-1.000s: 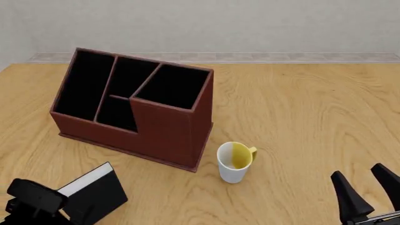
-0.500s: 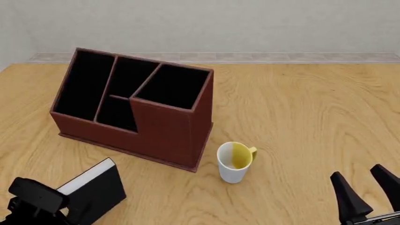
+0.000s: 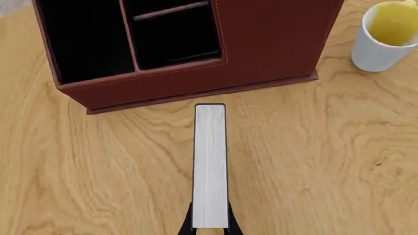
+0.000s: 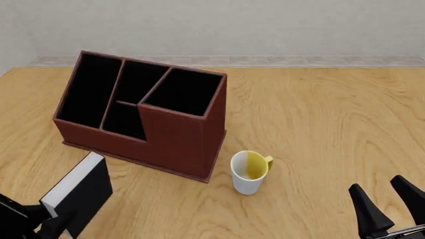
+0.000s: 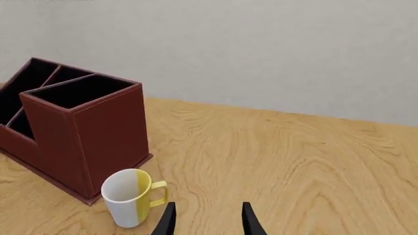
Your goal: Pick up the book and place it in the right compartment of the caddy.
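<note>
Bench (image 4: 332, 114): wood-grain top carrying everything listed.
Caddy (image 4: 172, 129): ahead of the left gripper, slanted top open; unmoved.
Right compartment (image 4: 184, 92): dark inside, holding nothing.
Book (image 4: 76, 193): pinched at its near end, off the bench, white page edge upward, far end close to the caddy's front wall. Earlier it sat lower and more to the right.
Mug (image 4: 249, 172): white and yellow, ahead-left of the right gripper; unmoved.
Left gripper (image 3: 210, 226): low at near-left, fingers clamped on the book.
Right gripper (image 5: 205, 219): near-right, fingers spread, holding nothing; barely shifted.
</note>
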`<state>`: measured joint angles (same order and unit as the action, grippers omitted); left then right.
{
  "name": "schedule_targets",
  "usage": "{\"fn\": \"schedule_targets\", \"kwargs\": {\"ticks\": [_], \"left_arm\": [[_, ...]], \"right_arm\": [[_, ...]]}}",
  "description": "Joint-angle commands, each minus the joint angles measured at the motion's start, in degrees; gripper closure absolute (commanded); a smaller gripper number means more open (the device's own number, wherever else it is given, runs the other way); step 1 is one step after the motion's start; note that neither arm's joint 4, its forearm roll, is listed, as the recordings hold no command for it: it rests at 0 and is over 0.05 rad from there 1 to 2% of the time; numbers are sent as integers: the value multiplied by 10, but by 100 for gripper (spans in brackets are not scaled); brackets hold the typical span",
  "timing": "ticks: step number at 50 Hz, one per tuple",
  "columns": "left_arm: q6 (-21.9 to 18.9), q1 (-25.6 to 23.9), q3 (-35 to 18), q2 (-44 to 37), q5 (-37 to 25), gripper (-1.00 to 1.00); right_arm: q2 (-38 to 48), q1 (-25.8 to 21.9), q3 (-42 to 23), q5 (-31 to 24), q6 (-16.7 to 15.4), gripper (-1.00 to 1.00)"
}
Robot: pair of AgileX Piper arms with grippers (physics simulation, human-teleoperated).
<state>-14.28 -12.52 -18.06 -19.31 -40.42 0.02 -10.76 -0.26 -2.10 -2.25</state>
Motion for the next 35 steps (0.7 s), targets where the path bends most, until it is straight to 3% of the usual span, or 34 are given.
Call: {"fn": "schedule_targets", "kwargs": {"ticks": [1, 10, 22, 35], "left_arm": [[0, -25, -67, 66, -98, 100], [38, -75, -140, 104, -193, 100], [82, -124, -282, 66, -254, 100], [67, -142, -419, -35, -263, 100]], "right_arm": [[0, -3, 0, 1, 2, -100], [0, -7, 1, 3, 5, -100], [0, -12, 2, 3, 13, -100], [0, -16, 2, -1, 22, -100]]}}
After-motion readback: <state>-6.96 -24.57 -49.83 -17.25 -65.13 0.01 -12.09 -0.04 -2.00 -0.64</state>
